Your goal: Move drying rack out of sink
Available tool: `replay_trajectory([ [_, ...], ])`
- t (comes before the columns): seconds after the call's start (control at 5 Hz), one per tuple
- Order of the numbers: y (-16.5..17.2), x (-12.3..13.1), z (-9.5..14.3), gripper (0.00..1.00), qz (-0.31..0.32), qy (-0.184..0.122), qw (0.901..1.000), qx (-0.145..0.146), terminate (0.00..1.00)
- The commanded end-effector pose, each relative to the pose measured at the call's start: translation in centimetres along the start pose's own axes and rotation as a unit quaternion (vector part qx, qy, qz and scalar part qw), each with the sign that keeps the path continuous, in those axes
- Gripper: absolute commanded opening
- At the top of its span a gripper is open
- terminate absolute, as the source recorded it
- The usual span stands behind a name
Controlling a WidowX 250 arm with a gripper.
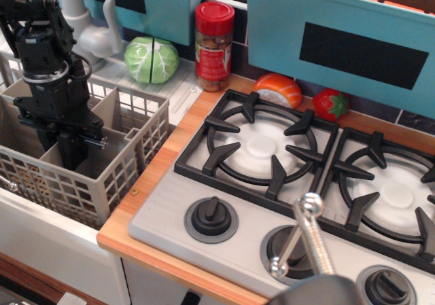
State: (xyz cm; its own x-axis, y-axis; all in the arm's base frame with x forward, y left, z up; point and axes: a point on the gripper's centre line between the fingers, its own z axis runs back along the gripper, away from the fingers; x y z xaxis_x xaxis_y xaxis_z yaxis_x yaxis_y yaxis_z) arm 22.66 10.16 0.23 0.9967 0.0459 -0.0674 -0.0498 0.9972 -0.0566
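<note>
The grey lattice drying rack sits in the white sink at the left, with its right side close to the wooden counter edge. My black gripper reaches down from above into the rack's compartments. Its fingers are drawn together around an inner divider, and their tips are hidden inside the rack. The sink's bottom is covered by the rack.
The white faucet stands just behind my arm. A green cabbage and a red-lidded spice jar are at the back. The grey stovetop with black grates lies to the right. A metal rod sticks up in the foreground.
</note>
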Motion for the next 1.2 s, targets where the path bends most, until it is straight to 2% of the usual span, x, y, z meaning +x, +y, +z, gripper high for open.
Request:
replay_trajectory([
  [0.0, 0.5, 0.6, 1.0, 0.00, 0.006, -0.008, 0.9999, 0.007, 0.00],
  [0.2, 0.7, 0.6, 3.8, 0.00, 0.001, -0.007, 0.9999, -0.012, 0.00],
  [0.4, 0.9, 0.7, 7.6, 0.00, -0.007, -0.007, 0.9999, -0.013, 0.00],
  [0.6, 0.4, 0.3, 12.4, 0.00, -0.011, -0.022, 0.9991, -0.035, 0.00],
  [0.8, -2.8, 0.1, 15.2, 0.00, -0.010, -0.035, 0.9982, -0.047, 0.00],
  [1.0, -8.0, -1.0, 17.1, 0.00, -0.007, -0.070, 0.9968, -0.038, 0.00],
])
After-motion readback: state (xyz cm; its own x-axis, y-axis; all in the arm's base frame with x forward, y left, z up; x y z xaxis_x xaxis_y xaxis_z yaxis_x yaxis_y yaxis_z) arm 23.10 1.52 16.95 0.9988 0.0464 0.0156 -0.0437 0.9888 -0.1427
